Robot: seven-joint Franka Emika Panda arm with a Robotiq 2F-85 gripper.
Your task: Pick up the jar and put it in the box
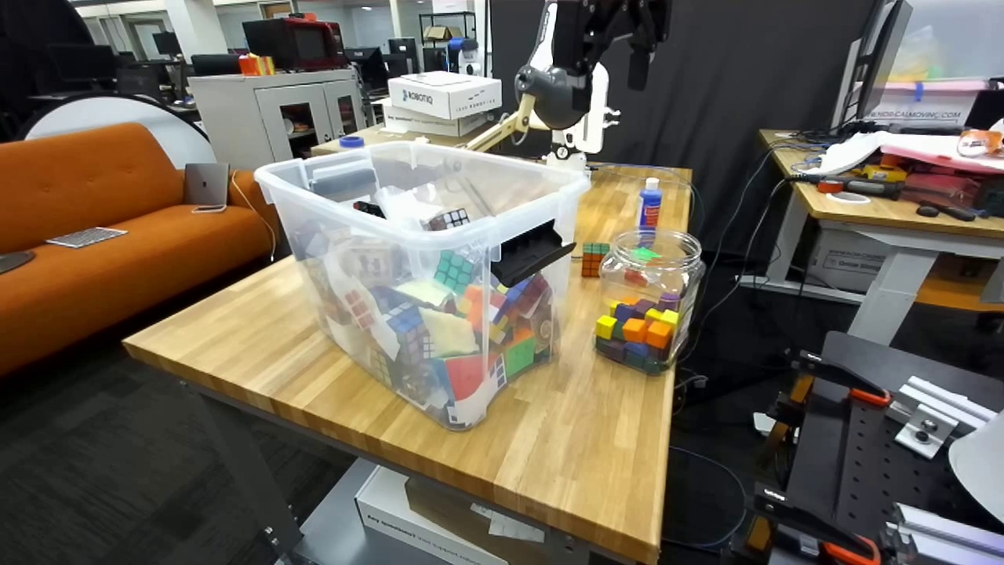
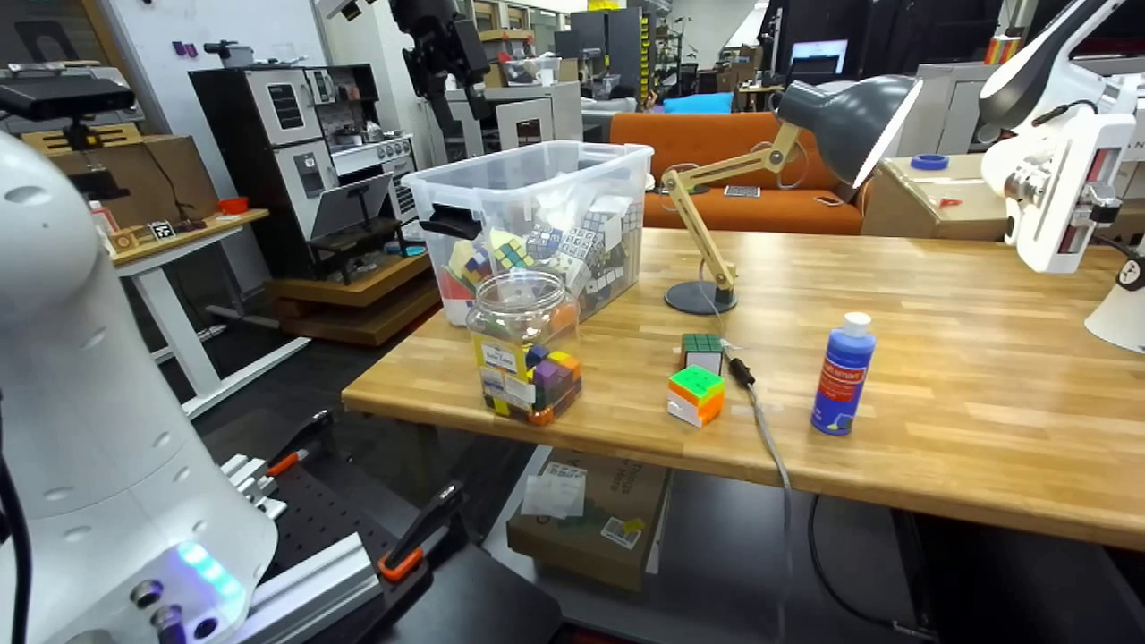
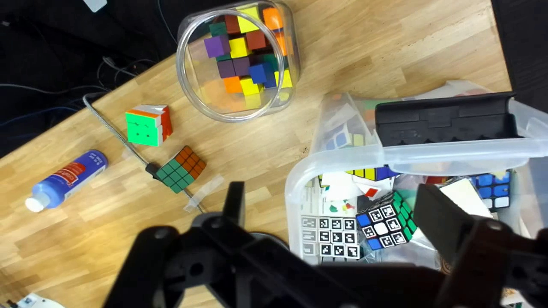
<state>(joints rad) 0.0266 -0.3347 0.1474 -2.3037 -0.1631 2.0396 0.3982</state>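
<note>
The jar is clear, lidless and holds several coloured wooden cubes. It stands upright on the table in both exterior views (image 1: 659,276) (image 2: 503,358) and shows from above at the top of the wrist view (image 3: 181,70). The box is a big translucent bin with black handles, shown in both exterior views (image 1: 345,210) (image 2: 447,190) and at the lower right of the wrist view (image 3: 342,156). It is filled with puzzle cubes and papers. My gripper (image 3: 331,190) is open and empty, high above the box side; it shows in both exterior views (image 1: 612,78) (image 2: 459,98).
A desk lamp (image 2: 845,130) stands behind the box. Two puzzle cubes (image 2: 696,395) (image 2: 702,351) sit near the jar, with a cable (image 2: 767,438) beside them. A blue bottle (image 2: 843,376) stands farther along the table. The jar is close to the table edge (image 2: 429,414).
</note>
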